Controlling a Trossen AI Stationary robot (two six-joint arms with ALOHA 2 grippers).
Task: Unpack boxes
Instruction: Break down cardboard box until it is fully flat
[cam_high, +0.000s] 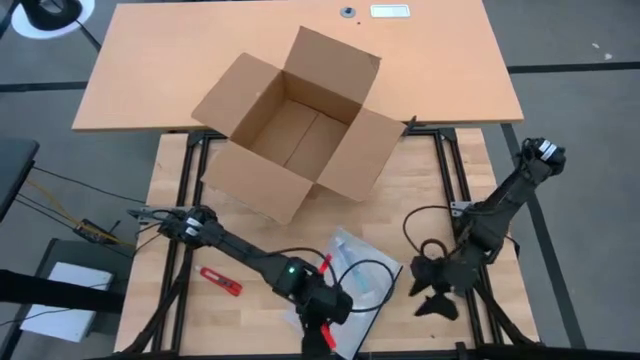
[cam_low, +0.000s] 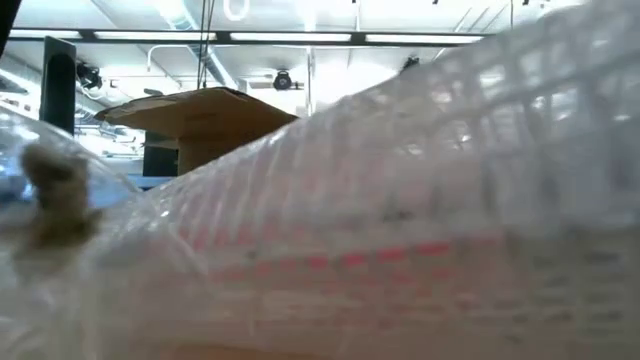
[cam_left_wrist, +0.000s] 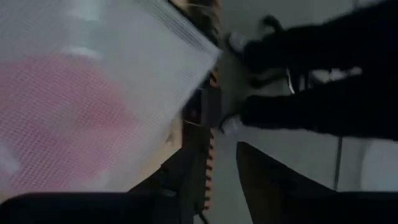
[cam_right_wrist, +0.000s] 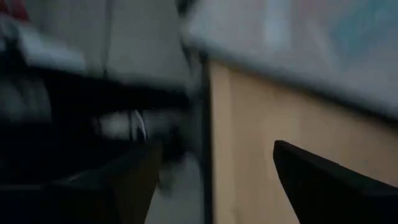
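Open carton at the far edge of the worktop, both arms at the near edge.

The cardboard carton (cam_high: 292, 135) stands with all four flaps spread, straddling the worktop's (cam_high: 420, 190) far edge and the table (cam_high: 150, 60) behind. The left gripper (cam_high: 322, 338) is at the near edge beside a clear plastic bag (cam_high: 362, 272); its jaws are partly open, but whether it holds the bag cannot be told. The right gripper (cam_high: 432, 298) moves near the near right corner, jaws wide apart and empty. A red tool (cam_high: 220, 281) lies toward the near left.

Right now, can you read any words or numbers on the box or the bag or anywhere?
No readable text anywhere.
cardboard box: plain brown, no print visible.
plastic bag: contents too blurred to read.
white label on the far table: too small to read.
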